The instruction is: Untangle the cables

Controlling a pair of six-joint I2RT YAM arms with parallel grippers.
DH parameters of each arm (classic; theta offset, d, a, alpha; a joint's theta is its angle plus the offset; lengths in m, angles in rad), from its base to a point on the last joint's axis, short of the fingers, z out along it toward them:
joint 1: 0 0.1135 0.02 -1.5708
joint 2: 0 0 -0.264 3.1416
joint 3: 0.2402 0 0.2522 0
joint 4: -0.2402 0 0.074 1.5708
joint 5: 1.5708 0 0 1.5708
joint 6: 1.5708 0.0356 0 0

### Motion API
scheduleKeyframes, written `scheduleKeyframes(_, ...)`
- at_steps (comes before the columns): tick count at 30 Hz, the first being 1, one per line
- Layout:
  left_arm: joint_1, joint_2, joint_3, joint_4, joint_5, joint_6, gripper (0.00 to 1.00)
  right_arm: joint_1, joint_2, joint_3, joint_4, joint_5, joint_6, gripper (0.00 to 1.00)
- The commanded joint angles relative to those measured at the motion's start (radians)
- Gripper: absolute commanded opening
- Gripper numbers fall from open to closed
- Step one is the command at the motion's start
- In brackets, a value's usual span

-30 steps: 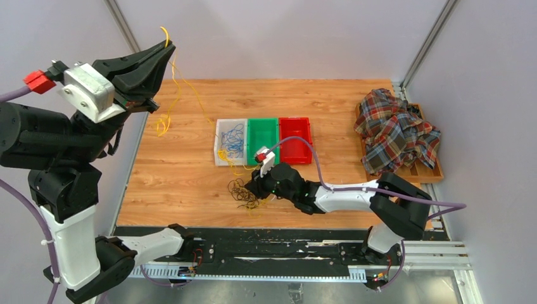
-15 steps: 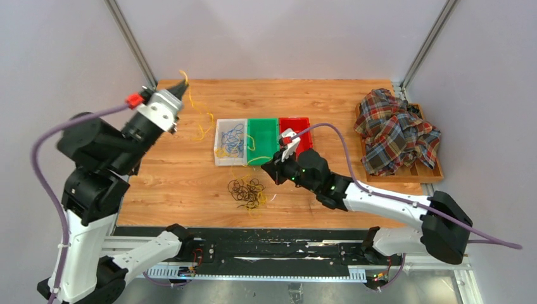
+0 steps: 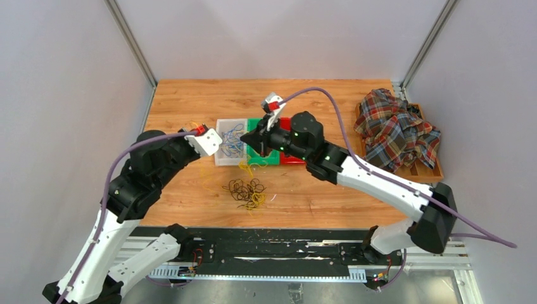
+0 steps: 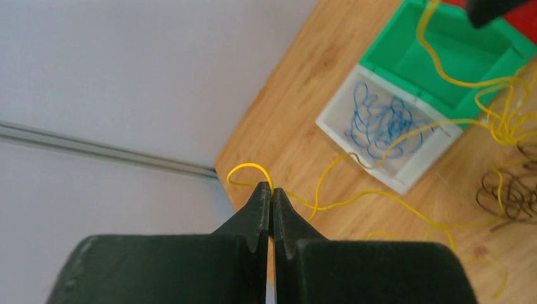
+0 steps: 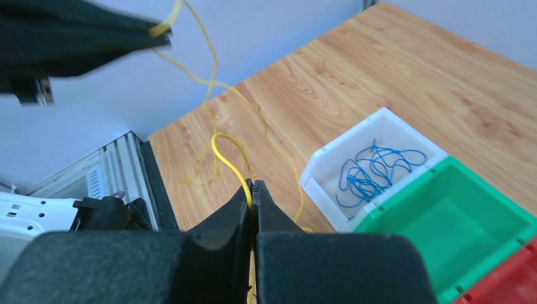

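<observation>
The left pincer (image 4: 271,189) was pinched tight on the yellow cable (image 4: 250,165), and a short loop of it stood out past the tips. This pincer hung above the bench (image 3: 190,95), just left of the white bin (image 3: 220,158). The right pincer (image 5: 252,185) was also closed hard on yellow cable, though whether it was the same strand could not be told. It was raised over the green bin (image 5: 475,240), which touched the white bin's right side. Yellow cable sagged in loose curves between the two pincers, crossing the white bin's near corner and trailing onto the bench in front of it. Inside the white bin lay a blue cable (image 4: 380,123) in a loose knot. In front of the white bin, nearer the arms, sat a heap of dark cables (image 3: 246,189) with yellow strands mixed in. A red bin (image 5: 506,282) stood right of the white bin, beyond the green one. Far right of the white bin, a plaid cloth (image 3: 396,130) was heaped on a wooden tray (image 3: 432,172).
</observation>
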Motion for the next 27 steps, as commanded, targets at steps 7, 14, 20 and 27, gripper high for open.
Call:
scheduleKeyframes(7, 0.056, -0.188, -0.19, -0.068, 0.196, -0.145, 0.03, 0.022, 0.241, 0.301, -0.1, -0.184, 0.009, 0.0)
scheduleKeyframes(14, 0.056, -0.213, -0.306, -0.109, 0.158, -0.087, 0.01, 0.013, 0.171, 0.306, -0.194, -0.105, -0.083, 0.0)
scheduleKeyframes(20, 0.056, -0.263, -0.501, -0.079, 0.088, 0.047, 0.0, -0.054, -0.024, 0.171, -0.235, -0.081, -0.105, 0.01)
scheduleKeyframes(27, 0.057, -0.319, -0.76, -0.02, -0.043, 0.258, 0.01, -0.152, -0.25, 0.094, -0.335, -0.076, -0.13, 0.01)
